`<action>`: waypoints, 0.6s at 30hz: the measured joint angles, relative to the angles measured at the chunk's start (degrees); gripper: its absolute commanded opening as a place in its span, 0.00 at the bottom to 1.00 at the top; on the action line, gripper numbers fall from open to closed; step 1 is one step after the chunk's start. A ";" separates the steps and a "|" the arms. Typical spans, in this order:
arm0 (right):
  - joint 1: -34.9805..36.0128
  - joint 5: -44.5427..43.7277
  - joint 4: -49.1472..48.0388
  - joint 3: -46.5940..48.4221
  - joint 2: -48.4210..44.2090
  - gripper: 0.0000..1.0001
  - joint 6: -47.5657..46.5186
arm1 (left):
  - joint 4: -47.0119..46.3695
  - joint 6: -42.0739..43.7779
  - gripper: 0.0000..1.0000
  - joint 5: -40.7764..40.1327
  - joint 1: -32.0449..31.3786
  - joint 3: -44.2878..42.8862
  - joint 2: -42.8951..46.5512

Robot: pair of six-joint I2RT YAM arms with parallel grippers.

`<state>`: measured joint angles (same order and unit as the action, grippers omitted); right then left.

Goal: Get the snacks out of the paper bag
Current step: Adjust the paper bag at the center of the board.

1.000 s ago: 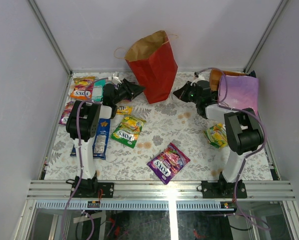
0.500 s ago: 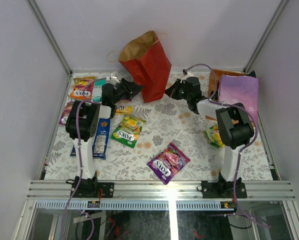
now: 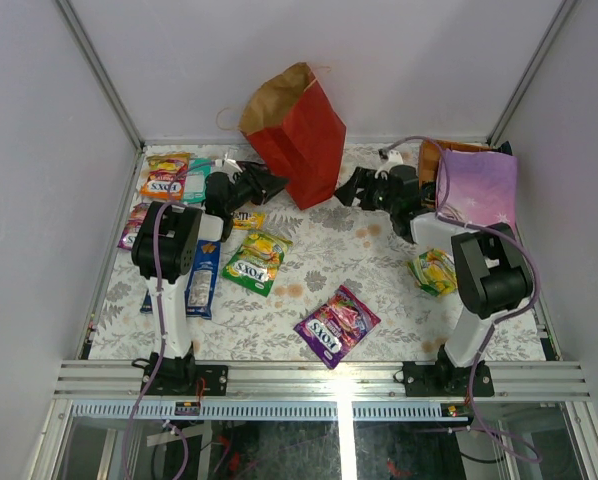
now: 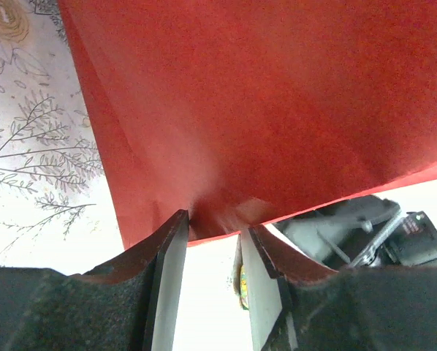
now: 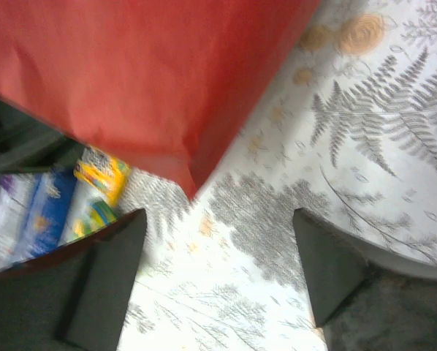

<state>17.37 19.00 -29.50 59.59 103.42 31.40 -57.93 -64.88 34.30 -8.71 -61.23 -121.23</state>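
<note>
while left claw [image 4: 215, 230] pinches the paper bag [image 4: 277, 95], its inside hidden, right claw [image 5: 218, 219] gapes empty.

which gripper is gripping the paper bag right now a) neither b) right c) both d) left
d, the left gripper pinches the bottom edge of the paper bag, while the right gripper stands open beside it with nothing between its fingers.

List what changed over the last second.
The right pincer stayed near the lower corner of the paper bag and opened. The bag tipped slightly left. The left pincer kept its grip on the bag's bottom edge, and the snacks lying outside stayed put.
</note>
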 measured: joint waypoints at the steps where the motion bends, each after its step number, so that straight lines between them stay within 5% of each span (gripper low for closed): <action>1: 0.13 -0.42 -0.46 -1.44 -0.57 0.99 -0.35 | 0.00 0.02 0.34 0.00 -0.13 0.22 0.00; 7: 4.72 -6.01 -6.21 -11.58 -5.33 0.99 -11.19 | 0.02 0.26 0.34 -0.04 -0.63 0.66 0.00; 18: 9.33 -9.40 -21.27 -13.00 -3.02 1.00 -36.09 | 0.09 0.70 0.34 -0.04 -1.77 0.66 0.00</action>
<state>26.70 9.61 -50.76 46.59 100.40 -4.69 -57.84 -64.18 34.26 -10.48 -60.58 -121.23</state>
